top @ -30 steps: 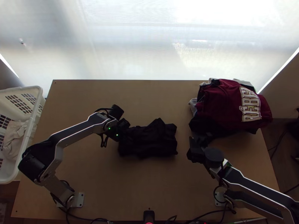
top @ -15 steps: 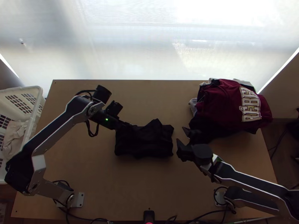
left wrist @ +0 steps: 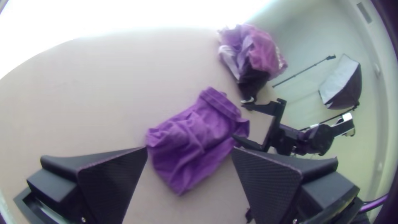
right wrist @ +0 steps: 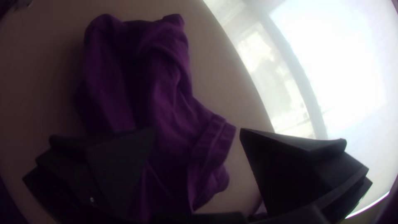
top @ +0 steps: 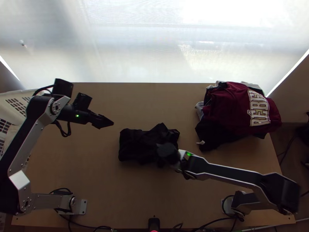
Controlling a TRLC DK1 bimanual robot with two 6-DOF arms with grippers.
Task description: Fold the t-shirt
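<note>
Saw the t-shirt (left wrist: 199,145) rumpled beyond the left gripper (left wrist: 189,148), beneath the right gripper (right wrist: 197,130), both spread wide and empty; judged soft, light, best pinched at the stitched edge (right wrist: 215,137).

You have the left gripper's (top: 110,123) jaws parted wide, nothing between the pads (left wrist: 112,182). Past their tips, your t-shirt (left wrist: 199,137) lies wrinkled in a compact bundle on the table (left wrist: 103,91). Beyond the jaws you see the right gripper (top: 166,152), open at the t-shirt's edge; farther out are a clothes pile (left wrist: 255,54) and a softbox (left wrist: 342,83).
</note>
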